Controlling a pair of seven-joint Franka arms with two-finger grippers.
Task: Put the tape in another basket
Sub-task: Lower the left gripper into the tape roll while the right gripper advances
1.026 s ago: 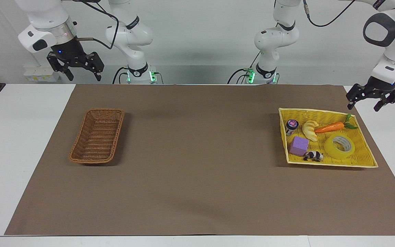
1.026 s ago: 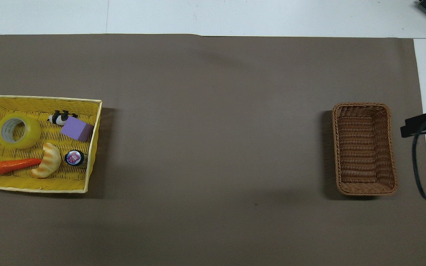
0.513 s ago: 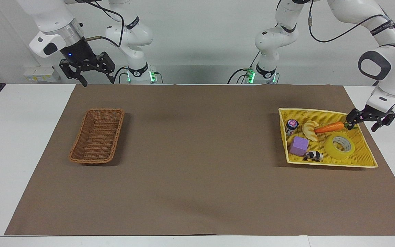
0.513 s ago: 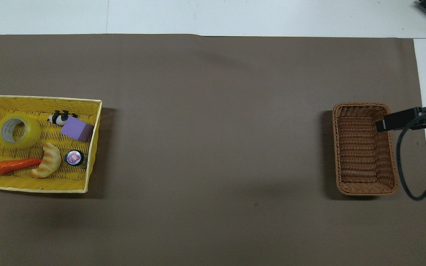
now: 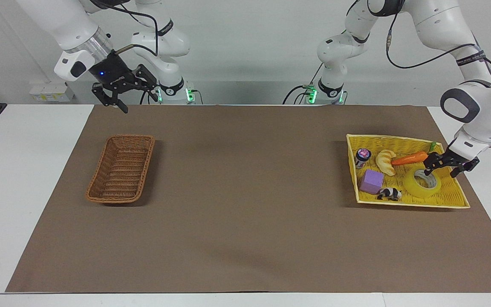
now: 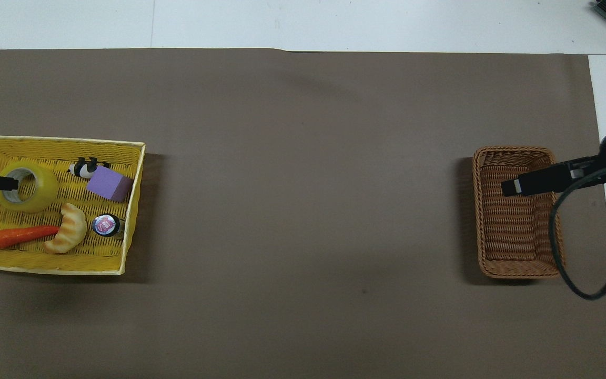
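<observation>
The tape lay flat in the yellow tray at the left arm's end of the bench, its core hole facing up, in the tray's corner away from the robots, with the carrot just beside it on the robot side and the purple block and the little panda beside it toward the tray's inner wall. The left gripper hung right at the roll, fingers spread apart: one finger looked to be dipping into the core hole while the other stood outside the roll's outer wall toward the tray's outer edge. So the wall of the roll lay between the fingers, and I judged that closing them would pinch that wall. The overhead view agreed, with a dark fingertip lying across the roll's rim.

The brown basket sat well away from the tray, at the right arm's end of the bench. The right gripper hovered up in the air above the basket's end away from the robots, fingers apart, nothing in them.

A second earlier the left gripper had been up outside the tray's corner; since then it had come down and in to the tape. The right gripper had swung in over the basket. The tape had not shifted.
</observation>
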